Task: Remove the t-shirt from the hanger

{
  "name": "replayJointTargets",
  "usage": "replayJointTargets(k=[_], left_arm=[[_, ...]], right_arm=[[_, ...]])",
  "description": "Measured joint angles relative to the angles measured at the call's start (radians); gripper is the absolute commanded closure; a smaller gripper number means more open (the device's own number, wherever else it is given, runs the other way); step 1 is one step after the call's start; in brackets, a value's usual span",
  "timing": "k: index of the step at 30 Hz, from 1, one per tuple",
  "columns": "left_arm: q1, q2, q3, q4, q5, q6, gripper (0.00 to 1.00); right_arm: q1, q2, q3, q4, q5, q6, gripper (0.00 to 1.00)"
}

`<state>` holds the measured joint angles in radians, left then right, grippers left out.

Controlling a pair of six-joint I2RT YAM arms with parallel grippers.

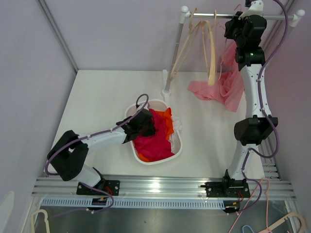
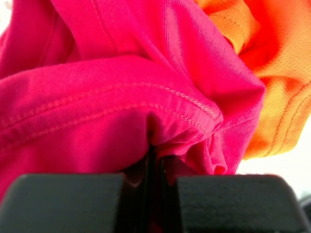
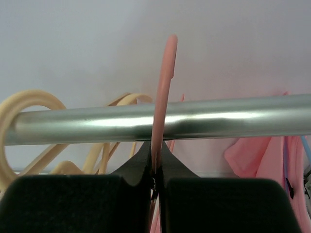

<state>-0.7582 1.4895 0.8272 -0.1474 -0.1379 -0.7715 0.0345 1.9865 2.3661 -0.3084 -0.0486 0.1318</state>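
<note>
Nearest you, lower centre of the top view: the white oval basket [image 1: 180, 145] sits on the pale surface [image 1: 97, 107]. The left pincer [image 2: 155, 165] is down inside it, pinched to a slit on a fold of magenta cloth [image 2: 97, 97]. That cloth is a soft knit with a double-stitched hem. Orange mesh [image 2: 272, 73] lies bunched against it at upper right.

Further back, upper right of the top view: the pink t-shirt [image 1: 218, 90] droops below the rail, and its lower part is heaped on the surface. Judge it light, limp and a little stretchy. It will sag and trail rather than hold shape. Take it at a shoulder seam or the collar, where doubled cloth gives the pads more to bite. The right arm hides whether the collar sits on the hanger.

Farthest, at the top edge: the right pincer [image 3: 155, 165] is clamped on the hanger [image 3: 163, 97], on the hook just under the rail [image 3: 218, 119]. The hook is thin, stiff pink plastic. The rail is a smooth, shiny metal tube, so expect the hook to slide or swing. Cream hangers [image 3: 24, 107] hang to the left.
</note>
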Motion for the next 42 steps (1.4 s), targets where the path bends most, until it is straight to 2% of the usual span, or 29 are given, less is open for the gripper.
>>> replayJointTargets(k=[2,3,5,6,7,10,15,17,18,19,20,22,24,26,27,29,30,33,37,42], left_arm=[[0.003,0.003,0.000,0.014,0.022,-0.008,0.82],[0.003,0.003,-0.001,0.019,0.031,-0.011,0.62],[0.003,-0.002,-0.003,0.036,0.055,-0.017,0.40],[0.003,-0.013,-0.004,0.042,0.065,-0.018,0.15],[0.003,-0.030,-0.006,0.043,0.073,-0.016,0.02],[0.000,-0.113,-0.017,0.024,0.075,-0.013,0.00],[0.000,-0.349,-0.023,-0.113,0.028,0.005,0.01],[0.000,-0.465,-0.019,-0.168,0.004,0.016,0.00],[0.000,-0.516,-0.014,-0.191,-0.006,0.023,0.00],[0.000,-0.565,-0.003,-0.215,-0.017,0.031,0.01],[0.000,-0.605,0.011,-0.238,-0.025,0.039,0.01],[0.000,-0.658,0.042,-0.272,-0.042,0.050,0.01],[0.000,-0.689,0.066,-0.296,-0.056,0.065,0.00],[0.000,-0.709,0.073,-0.316,-0.071,0.074,0.01],[0.000,-0.715,0.073,-0.327,-0.077,0.077,0.00],[0.000,-0.719,0.073,-0.349,-0.087,0.084,0.00],[0.000,-0.719,0.073,-0.356,-0.091,0.087,0.01],[0.000,-0.715,0.073,-0.380,-0.096,0.095,0.01],[0.000,-0.724,0.073,-0.392,-0.104,0.109,0.00],[0.000,-0.732,0.074,-0.395,-0.106,0.122,0.01]], right_arm=[[0.000,0.016,0.000,0.000,-0.006,-0.002,1.00],[0.000,0.019,0.000,-0.002,-0.011,-0.002,1.00],[0.001,0.034,0.000,-0.006,-0.016,-0.002,1.00],[0.003,0.038,0.000,-0.011,-0.018,-0.002,1.00],[0.004,0.040,0.000,-0.016,-0.019,-0.002,1.00],[0.011,0.042,0.000,-0.023,-0.020,-0.003,1.00],[0.031,0.037,-0.014,-0.024,-0.017,-0.013,0.98],[0.037,0.022,-0.042,-0.020,-0.011,-0.018,0.89],[0.039,0.014,-0.056,-0.015,-0.009,-0.021,0.81],[0.041,0.004,-0.069,-0.017,-0.006,-0.022,0.69],[0.043,-0.005,-0.079,-0.019,-0.002,-0.024,0.69],[0.046,-0.014,-0.085,-0.024,0.005,-0.031,0.88],[0.047,-0.020,-0.086,-0.024,0.014,-0.032,0.88],[0.047,-0.026,-0.087,-0.026,0.017,-0.028,0.78],[0.048,-0.029,-0.087,-0.027,0.018,-0.029,0.62],[0.049,-0.036,-0.087,-0.032,0.026,-0.022,0.46],[0.049,-0.041,-0.087,-0.034,0.029,-0.025,0.34],[0.050,-0.065,-0.097,-0.040,0.057,-0.031,0.18],[0.049,-0.146,-0.161,-0.057,0.107,-0.035,0.07],[0.034,-0.245,-0.192,-0.091,0.177,-0.035,0.06]])
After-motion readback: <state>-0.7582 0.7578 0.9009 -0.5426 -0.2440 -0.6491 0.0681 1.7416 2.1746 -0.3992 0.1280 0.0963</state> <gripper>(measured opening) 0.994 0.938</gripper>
